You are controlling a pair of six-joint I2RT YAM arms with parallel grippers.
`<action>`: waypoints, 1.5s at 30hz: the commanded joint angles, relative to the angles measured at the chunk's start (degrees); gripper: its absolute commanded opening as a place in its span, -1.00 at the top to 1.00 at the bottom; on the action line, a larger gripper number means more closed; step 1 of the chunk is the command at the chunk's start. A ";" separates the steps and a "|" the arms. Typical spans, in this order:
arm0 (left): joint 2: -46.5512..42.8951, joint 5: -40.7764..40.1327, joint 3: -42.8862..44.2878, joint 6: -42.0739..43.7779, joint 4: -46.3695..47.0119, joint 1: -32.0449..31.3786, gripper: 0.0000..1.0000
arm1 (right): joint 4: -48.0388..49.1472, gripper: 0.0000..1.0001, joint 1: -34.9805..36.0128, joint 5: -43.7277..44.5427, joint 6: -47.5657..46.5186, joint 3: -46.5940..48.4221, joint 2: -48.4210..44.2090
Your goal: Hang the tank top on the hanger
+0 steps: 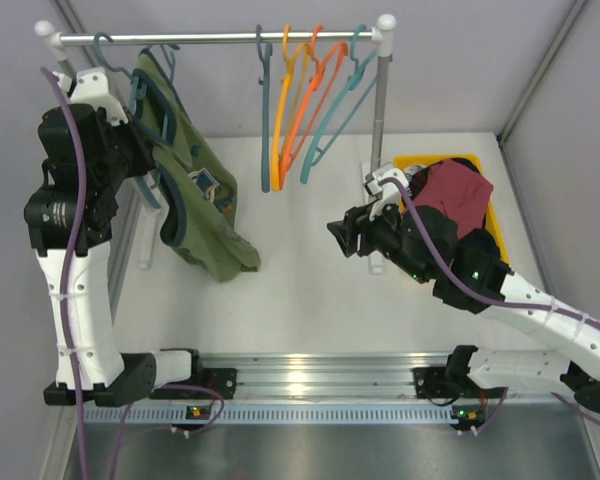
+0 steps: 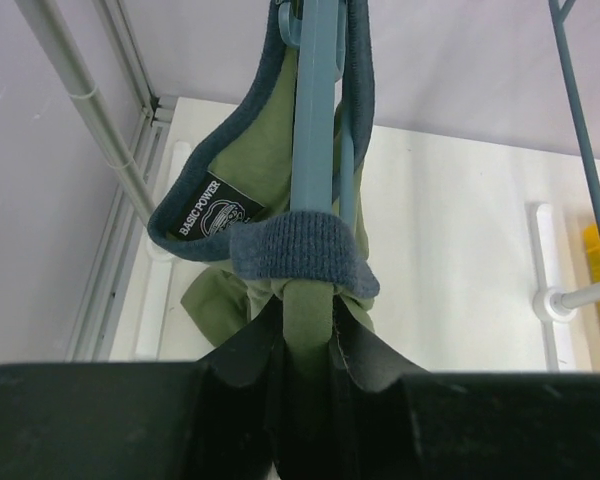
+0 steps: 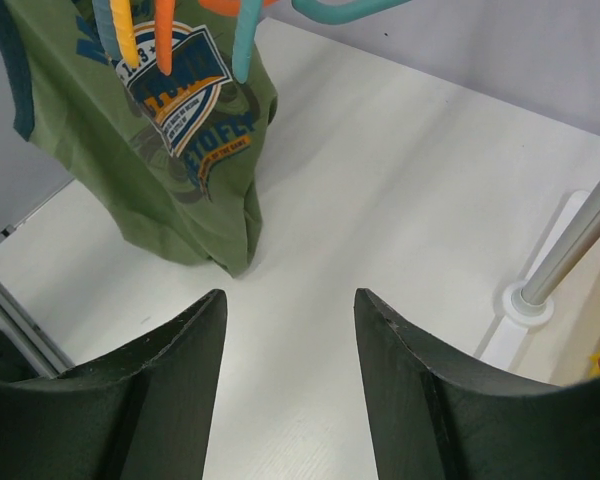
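White tabletop (image 1: 310,285) runs between pale grey walls, with a metal clothes rail (image 1: 220,38) across the far side.

The left gripper (image 2: 305,350) is pressed together on a fold of the tank top (image 2: 265,160) where the olive fabric wraps one arm of the slate-teal hanger (image 2: 313,120). A band of dark teal trim (image 2: 295,245) loops over that arm just above the fingers (image 2: 245,350), and a black neck label (image 2: 215,212) faces the wrist camera. From above, this gripper (image 1: 140,150) is raised at the rail's left end. The hanger (image 1: 170,215) is threaded through the top, with its hook (image 1: 105,45) up at the rail; whether the hook bears on the bar cannot be told. The tank top (image 1: 200,200) drapes down and to the right, and its hem hangs free above the table.

The right gripper (image 3: 290,300) is about half open, holds nothing and points across bare table towards the tank top (image 3: 180,190), whose blue-white-orange print (image 3: 185,110) faces it. In the overhead view it (image 1: 338,235) hovers mid-table, well apart from the garment.

Further along the rail hang a dark teal hanger (image 1: 265,110), two orange hangers (image 1: 298,100) and a lighter green-teal hanger (image 1: 340,110). Behind the right arm, a maroon garment (image 1: 458,195) lies in a yellow bin (image 1: 435,160), near the rack's right post (image 1: 382,100).
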 commanded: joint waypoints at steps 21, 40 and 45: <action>12.54 -10.57 13.94 9.43 5.31 2.30 1.00 | 0.33 -0.08 -0.99 -3.55 -0.51 5.17 1.39; 12.72 -9.35 3.92 9.17 10.77 5.12 1.00 | 0.51 -0.08 -1.17 -4.34 0.02 5.35 3.77; 11.05 -9.26 -0.29 8.99 12.08 5.21 1.00 | 0.77 -0.07 -1.26 -4.78 0.02 5.70 4.65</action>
